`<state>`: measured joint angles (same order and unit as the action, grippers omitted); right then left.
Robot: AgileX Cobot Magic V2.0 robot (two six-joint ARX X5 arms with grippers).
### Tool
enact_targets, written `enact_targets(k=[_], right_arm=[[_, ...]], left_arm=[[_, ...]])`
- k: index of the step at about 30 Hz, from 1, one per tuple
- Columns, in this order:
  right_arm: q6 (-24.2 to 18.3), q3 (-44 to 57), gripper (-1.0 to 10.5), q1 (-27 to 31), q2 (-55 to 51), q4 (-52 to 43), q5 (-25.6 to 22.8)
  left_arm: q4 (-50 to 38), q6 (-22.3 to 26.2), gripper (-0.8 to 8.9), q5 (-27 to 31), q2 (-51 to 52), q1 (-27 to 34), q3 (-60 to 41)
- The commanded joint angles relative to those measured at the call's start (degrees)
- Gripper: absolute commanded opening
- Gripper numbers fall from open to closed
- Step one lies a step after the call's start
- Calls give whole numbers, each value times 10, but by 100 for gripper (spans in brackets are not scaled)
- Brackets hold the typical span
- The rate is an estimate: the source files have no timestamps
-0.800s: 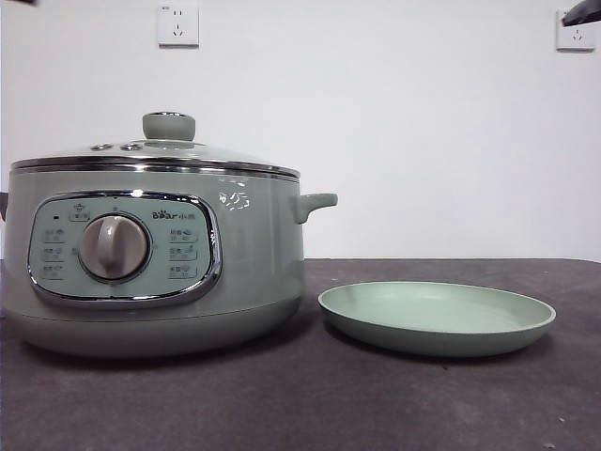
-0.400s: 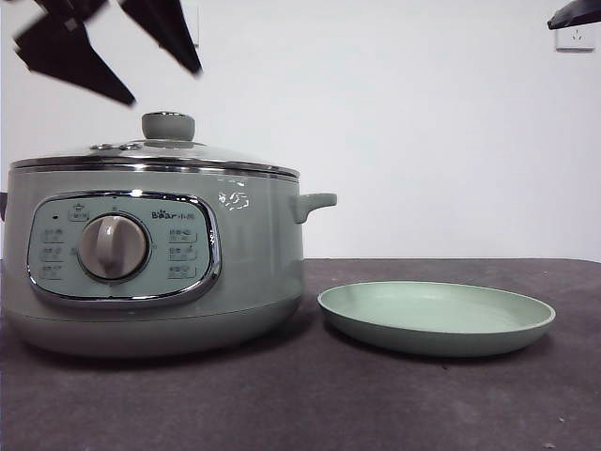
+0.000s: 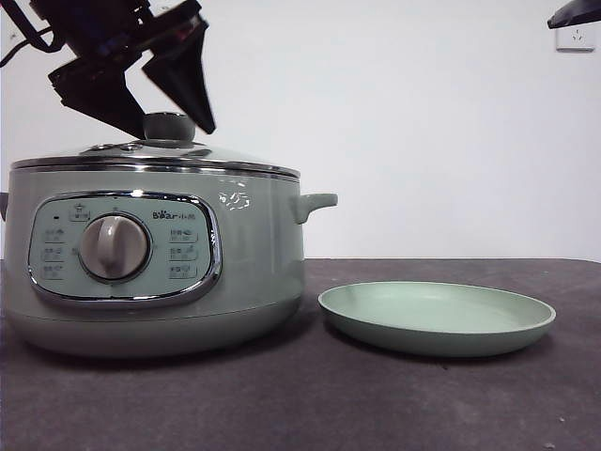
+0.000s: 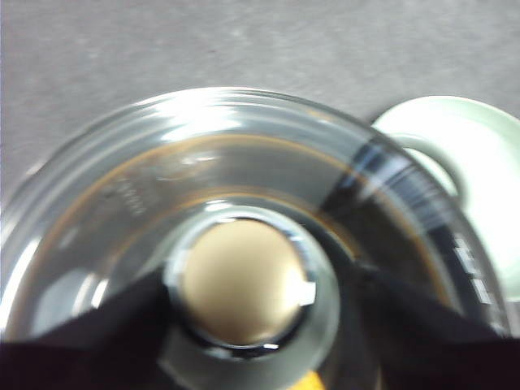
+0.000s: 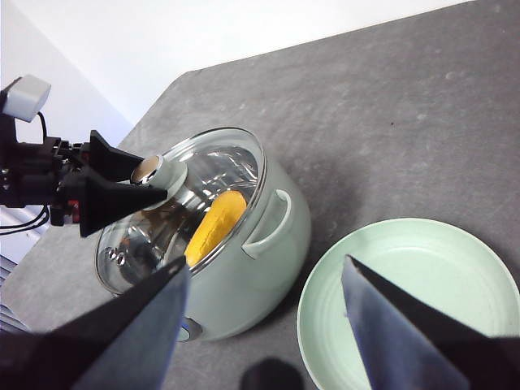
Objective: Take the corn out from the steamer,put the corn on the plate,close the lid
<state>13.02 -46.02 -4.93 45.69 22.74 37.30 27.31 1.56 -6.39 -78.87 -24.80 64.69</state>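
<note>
The steamer [image 3: 254, 254] stands at the left of the table with its glass lid [image 3: 202, 155] on. My left gripper [image 3: 174, 132] is open, one jaw on each side of the lid's pale green knob [image 4: 236, 276]. From the right wrist view I see the yellow corn [image 5: 215, 221] through the lid [image 5: 203, 175], lying inside the steamer [image 5: 268, 260], with the left gripper [image 5: 154, 177] at the knob. The pale green plate [image 3: 437, 315] lies to the right of the steamer with nothing on it. My right gripper [image 5: 266, 268] hangs open high above the plate [image 5: 406, 301].
The dark grey table top [image 3: 310, 404] runs back to a white wall with two sockets [image 3: 178, 26]. The steamer's side handle [image 3: 315, 202] points toward the plate. The right arm shows only as a black tip [image 3: 573, 14] at the top right corner.
The left gripper has come down from the top left corner and now straddles the lid's knob. Steamer, lid and plate have not moved.
</note>
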Motion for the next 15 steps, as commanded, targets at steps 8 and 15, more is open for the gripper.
enact_targets(k=[8,15], right_arm=[[-5,-3,315,-1,1,-4,-1],[0,-11,311,-16,10,-14,3]], left_arm=[[-24,30,-9,19,0,-4,-3],[-19,30,-9,19,43,-4,41]])
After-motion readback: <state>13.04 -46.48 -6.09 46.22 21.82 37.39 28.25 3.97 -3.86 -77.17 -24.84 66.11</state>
